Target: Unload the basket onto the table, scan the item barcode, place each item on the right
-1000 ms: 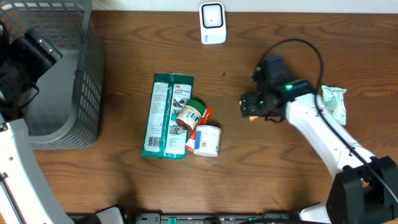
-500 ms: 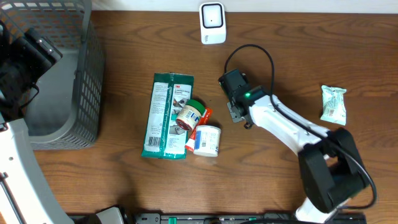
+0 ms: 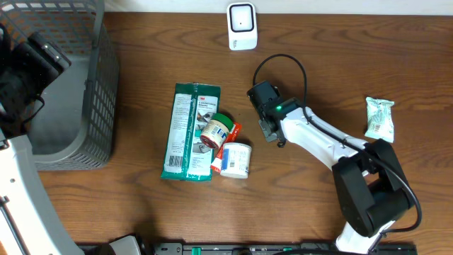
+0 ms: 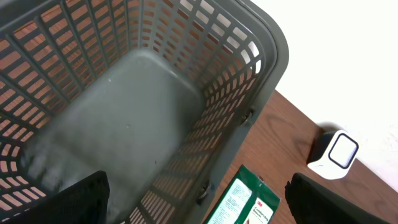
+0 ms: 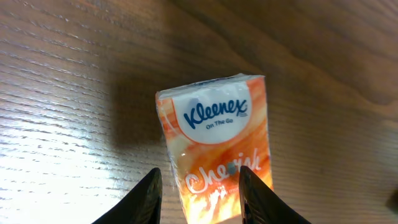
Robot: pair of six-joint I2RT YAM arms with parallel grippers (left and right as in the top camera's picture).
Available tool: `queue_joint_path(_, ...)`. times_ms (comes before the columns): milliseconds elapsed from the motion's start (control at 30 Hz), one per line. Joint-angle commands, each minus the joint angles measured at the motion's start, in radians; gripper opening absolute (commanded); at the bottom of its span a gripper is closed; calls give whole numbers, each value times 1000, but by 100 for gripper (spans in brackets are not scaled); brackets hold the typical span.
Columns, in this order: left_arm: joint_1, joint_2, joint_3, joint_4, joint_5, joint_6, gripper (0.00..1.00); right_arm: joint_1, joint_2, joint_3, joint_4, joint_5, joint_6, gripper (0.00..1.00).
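The right gripper (image 5: 200, 180) has its jaws partly open around the near end of a Kleenex tissue pack (image 5: 214, 124), not yet gripping it. The pack lies on the bench (image 5: 62, 93), throwing its shadow to the left, and most of it sticks out beyond the fingertips. A shallow hold on a soft, slippery wrapper would be the main risk: a quick swing or wrist turn could let the pack pivot or slide out.

The face toward the wrist camera carries the logo and no barcode that I can see, so the code is probably on a hidden side. If the pack reaches the scanner (image 3: 242, 27), at the top centre of the overhead view, with the wrong face turned to it, nothing would read.

The pile in the middle of the overhead view is a green 3M package (image 3: 190, 131), a small round container (image 3: 214, 132) and a white tub (image 3: 236, 160). It lies just left of the arm, and a low sweep could knock it.

The left gripper (image 4: 208, 202) is wide open and empty over the grey basket (image 4: 261, 68).
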Motion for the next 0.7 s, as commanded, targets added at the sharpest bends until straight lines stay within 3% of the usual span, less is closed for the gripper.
queue_joint_path(0,4,1,2,-2,-2,-9,88,-2,34,-2,1,2,-3,35)
queue_joint_path(200,4,1,2,-2,-2,-9,88,-2,64,-2,1,2,-3,30)
queue_joint_path(333,4,1,2,-2,-2,-9,88,-1,60,-1,5,2,-3,10)
queue_joint_path(433,4,1,2,-2,-2,-9,88,-3,48,2,7,2,-3,1)
queue_joint_path(667,4,1,2,-2,-2,-9,88,-17,-41,21,-27,-48,-3,1)
